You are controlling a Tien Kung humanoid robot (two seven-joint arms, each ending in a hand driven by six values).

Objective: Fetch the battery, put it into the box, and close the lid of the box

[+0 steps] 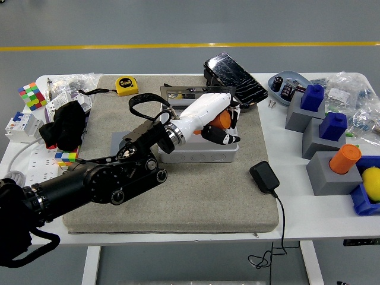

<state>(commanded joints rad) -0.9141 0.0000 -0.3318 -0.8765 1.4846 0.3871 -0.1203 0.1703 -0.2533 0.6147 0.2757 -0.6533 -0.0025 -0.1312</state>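
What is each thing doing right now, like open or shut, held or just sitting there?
box: on the mat, open.
lid: raised at the back.
orange battery: held over the box's right end.
left hand: shut on the orange battery.
grey stand: mostly hidden by the arm.
second orange battery: upright in its grey block.
blue pieces: upright in grey blocks.
charger: lying on the mat.

A single head camera sits high on the robot's side, looking forward and down over the white desk [297,214]. The desk's near edge lies at 6 o'clock; grey floor with a yellow line [190,46] fills 12 o'clock. Most of the desktop fits in frame.
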